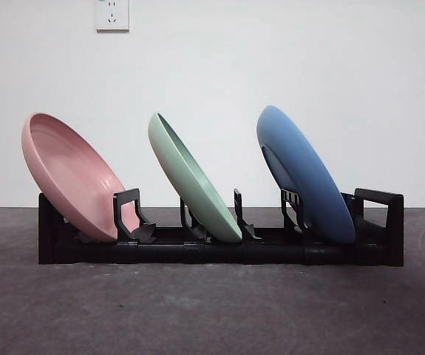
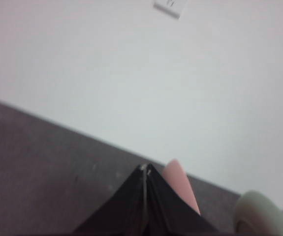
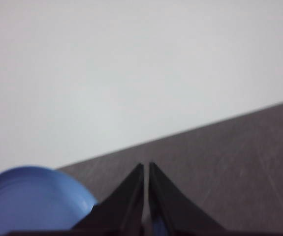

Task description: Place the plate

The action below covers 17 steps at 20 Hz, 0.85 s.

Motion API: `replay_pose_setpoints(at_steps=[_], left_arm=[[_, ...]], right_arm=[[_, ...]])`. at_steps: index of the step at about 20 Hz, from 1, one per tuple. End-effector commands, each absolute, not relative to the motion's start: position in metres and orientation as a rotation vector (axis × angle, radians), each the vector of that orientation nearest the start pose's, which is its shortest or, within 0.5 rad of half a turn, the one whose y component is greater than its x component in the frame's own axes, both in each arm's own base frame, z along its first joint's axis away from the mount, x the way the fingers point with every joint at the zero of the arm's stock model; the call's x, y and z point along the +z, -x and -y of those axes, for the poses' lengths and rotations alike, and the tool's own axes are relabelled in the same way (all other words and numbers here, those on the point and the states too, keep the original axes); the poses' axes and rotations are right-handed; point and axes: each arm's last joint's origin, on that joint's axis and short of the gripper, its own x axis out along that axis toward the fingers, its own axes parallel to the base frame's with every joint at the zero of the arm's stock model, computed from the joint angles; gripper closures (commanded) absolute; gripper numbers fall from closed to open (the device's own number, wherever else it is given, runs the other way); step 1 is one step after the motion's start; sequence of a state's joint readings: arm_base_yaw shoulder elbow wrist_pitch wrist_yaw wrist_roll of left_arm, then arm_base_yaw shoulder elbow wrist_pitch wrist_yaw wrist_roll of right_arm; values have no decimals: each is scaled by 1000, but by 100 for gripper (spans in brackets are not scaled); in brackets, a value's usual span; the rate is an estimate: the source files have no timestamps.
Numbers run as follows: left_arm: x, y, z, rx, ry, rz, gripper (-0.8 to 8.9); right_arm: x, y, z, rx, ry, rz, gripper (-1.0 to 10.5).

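Three plates stand in one long black rack (image 1: pixel 219 251) on the dark grey desk (image 1: pixel 212 310). Behind them runs a plain white wall (image 1: pixel 212 74). The rack stretches nearly the width of the picture, with upright black prongs between the slots. All three plates lean the same way, tops tipped toward the picture's left. The pink plate (image 1: pixel 72 177) sits in the leftmost slot, its hollow face turned up and to the right. The pale green plate (image 1: pixel 194 181) stands in the middle slot, seen almost edge-on. The blue plate (image 1: pixel 304 174) rests in the rightmost slot, its underside turned toward the green plate.

Neither arm shows in the front view. On my left wrist camera the left pincer (image 2: pixel 145 168) is clenched, its black tips meeting in a point above the desk, with the pink and green rims just beyond it. On the right wrist camera the right pincer (image 3: pixel 146 167) is also closed on nothing, only a thin slit between the tips, with the blue plate beside it.

Two white wall sockets (image 1: pixel 111 15) sit high on the wall; I can read no writing or brand on them, nor on the plates.
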<state>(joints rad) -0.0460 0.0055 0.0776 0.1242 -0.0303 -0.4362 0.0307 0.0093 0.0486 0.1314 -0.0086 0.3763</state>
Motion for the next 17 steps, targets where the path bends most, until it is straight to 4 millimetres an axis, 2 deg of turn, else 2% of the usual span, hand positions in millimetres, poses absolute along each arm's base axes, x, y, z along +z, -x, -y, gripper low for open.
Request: replay_pose_setpoints(at_steps=[1, 10, 17], left_arm=[[220, -85, 3, -50, 434, 159, 804], [268, -71, 4, -66, 261, -110, 803], [297, -75, 8, -178, 229, -330, 803]], right_arm=[[203, -92, -4, 110, -412, 112, 931], [244, -88, -10, 265, -391, -75, 931], [276, -94, -15, 411, -346, -303, 931]])
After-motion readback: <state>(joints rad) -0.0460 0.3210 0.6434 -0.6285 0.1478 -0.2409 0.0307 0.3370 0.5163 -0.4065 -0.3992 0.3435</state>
